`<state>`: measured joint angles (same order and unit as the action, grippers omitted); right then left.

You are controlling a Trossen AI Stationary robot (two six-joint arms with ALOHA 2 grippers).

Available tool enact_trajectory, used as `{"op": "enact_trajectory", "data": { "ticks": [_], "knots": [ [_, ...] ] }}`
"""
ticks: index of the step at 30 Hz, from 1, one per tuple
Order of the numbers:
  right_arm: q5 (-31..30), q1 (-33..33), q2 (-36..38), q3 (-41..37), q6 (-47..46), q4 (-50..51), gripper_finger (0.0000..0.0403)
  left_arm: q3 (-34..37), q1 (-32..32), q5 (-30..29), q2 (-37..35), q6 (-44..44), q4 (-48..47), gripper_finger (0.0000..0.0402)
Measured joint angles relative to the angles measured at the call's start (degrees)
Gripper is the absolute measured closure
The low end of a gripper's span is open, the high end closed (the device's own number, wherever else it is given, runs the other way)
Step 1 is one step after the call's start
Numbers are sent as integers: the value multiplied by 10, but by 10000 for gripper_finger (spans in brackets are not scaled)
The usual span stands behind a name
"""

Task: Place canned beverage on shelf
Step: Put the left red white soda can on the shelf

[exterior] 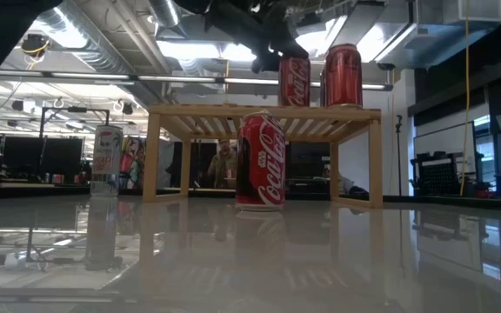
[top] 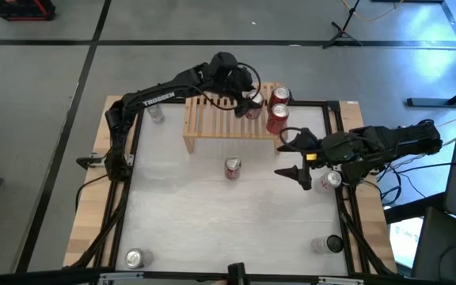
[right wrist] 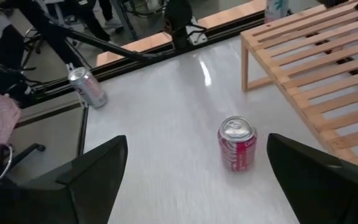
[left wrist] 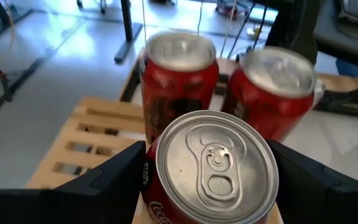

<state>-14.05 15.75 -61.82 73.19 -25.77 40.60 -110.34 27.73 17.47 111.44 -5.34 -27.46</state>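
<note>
A red can [left wrist: 211,169] is being held between the fingers of the L gripper [top: 248,101] at the right end of the shelf [top: 212,119], beside two cans [top: 279,96] already up there, prob. to keep the row compact. Release not yet done. R gripper [top: 295,158] is being kept spread wide, empty, near another red can [top: 233,168] on the table [top: 212,214], likely next pick.

Three cans [top: 276,111] on shelf [top: 212,120] right end; one can [top: 233,168] before shelf.
</note>
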Motion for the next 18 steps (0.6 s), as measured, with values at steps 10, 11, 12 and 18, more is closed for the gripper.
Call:
{"op": "enact_trajectory", "data": {
  "ticks": [10, 11, 12, 18],
  "knots": [
    [-15, 0, 0, 0, -10, 0, 29, 0, 1, 15, 13, 6, 21, 112],
    [-15, 0, 0, 0, -10, 0, 29, 0, 1, 18, 15, 7, 21, 112],
    [-15, 0, 0, 0, -10, 0, 29, 0, 1, 17, 16, 7, 19, 112],
    [-15, 0, 0, 0, -10, 0, 29, 0, -4, 13, 16, 1, 24, 111]
  ]
}}
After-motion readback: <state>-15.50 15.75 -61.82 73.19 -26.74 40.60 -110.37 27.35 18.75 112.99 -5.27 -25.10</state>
